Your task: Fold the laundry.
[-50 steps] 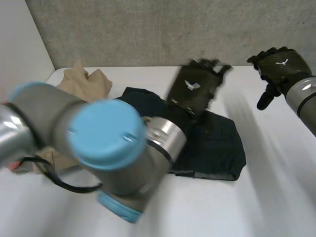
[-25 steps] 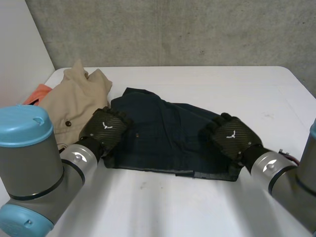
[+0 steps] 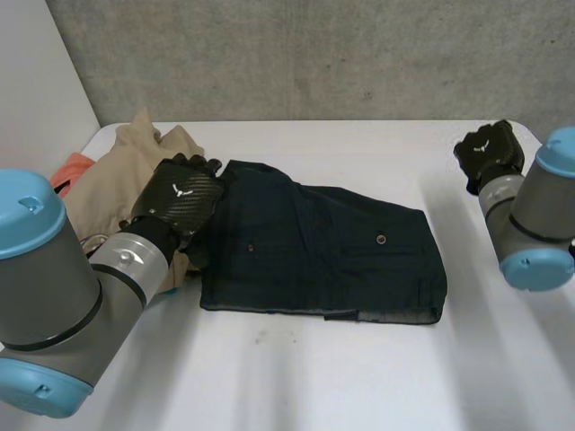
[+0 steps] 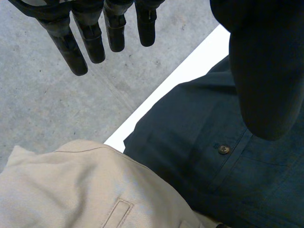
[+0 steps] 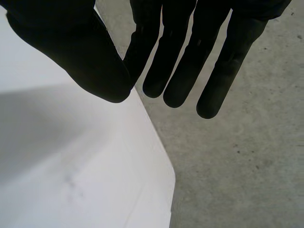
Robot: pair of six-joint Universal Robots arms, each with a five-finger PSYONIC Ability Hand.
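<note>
Dark navy shorts [image 3: 332, 256] lie folded flat in the middle of the white table [image 3: 359, 377], two buttons showing. My left hand [image 3: 180, 202] hovers over their left edge, where they meet a beige garment [image 3: 126, 175]. In the left wrist view its fingers [image 4: 71, 42] are straight and empty above the navy shorts [image 4: 223, 171] and the beige garment [image 4: 71, 190]. My right hand [image 3: 490, 153] is raised at the table's far right, away from the shorts. Its fingers [image 5: 175, 57] are straight and hold nothing, above the table's corner [image 5: 71, 166].
The beige garment lies heaped at the table's left, with an orange cloth [image 3: 70, 171] showing behind it. A grey concrete wall runs along the table's far edge. The same wall lies beyond the right corner.
Half a second ago the left hand was above the middle of the shorts and the right was raised at the far right. The left has moved to their left edge. The right has lowered a little, still at the far right.
</note>
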